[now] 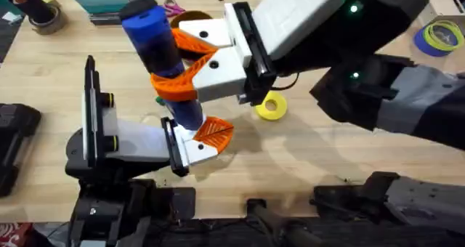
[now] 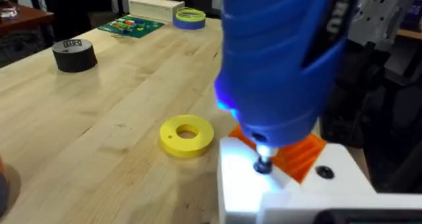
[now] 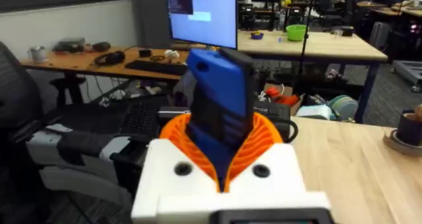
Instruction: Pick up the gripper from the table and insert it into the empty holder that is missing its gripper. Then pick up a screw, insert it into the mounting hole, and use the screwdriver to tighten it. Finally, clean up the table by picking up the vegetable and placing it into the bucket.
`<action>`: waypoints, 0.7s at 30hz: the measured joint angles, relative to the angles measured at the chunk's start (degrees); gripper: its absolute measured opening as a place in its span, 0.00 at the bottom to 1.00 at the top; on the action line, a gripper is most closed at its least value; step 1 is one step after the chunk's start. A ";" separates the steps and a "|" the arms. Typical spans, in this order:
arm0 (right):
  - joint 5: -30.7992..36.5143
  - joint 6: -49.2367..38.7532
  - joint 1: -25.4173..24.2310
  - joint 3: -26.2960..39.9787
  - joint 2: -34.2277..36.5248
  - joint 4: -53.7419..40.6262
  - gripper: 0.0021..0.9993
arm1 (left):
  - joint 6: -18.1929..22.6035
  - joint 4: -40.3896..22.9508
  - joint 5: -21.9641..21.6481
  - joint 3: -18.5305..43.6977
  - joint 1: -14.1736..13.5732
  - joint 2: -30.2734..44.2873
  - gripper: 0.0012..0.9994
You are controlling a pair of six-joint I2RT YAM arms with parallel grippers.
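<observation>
My right gripper reaches across from the right, shut on the blue screwdriver, which stands nearly upright between its orange pads. The screwdriver's lit tip presses on a screw in the white holder of my left gripper. The orange gripper wedge sits in that holder, and the left fingers look shut. A tiny green vegetable peeks out beside the shaft. An orange-brown rim, likely the bucket, shows behind the right gripper.
A flat yellow ring lies just right of the left gripper. A black tape roll stands farther off. Blue and yellow tape rolls sit at the back right, a teal case at the back.
</observation>
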 joint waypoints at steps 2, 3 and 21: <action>-0.38 0.00 -0.19 0.21 0.00 -0.44 0.02 | 0.02 0.00 0.00 0.00 0.00 0.00 0.00; -0.56 0.02 -0.35 0.30 -0.02 -0.67 0.02 | 0.00 0.00 0.00 0.00 0.00 0.00 0.00; -1.44 0.48 -0.55 1.57 -0.02 -1.59 0.02 | 0.24 0.02 -0.22 0.00 0.00 -0.07 0.00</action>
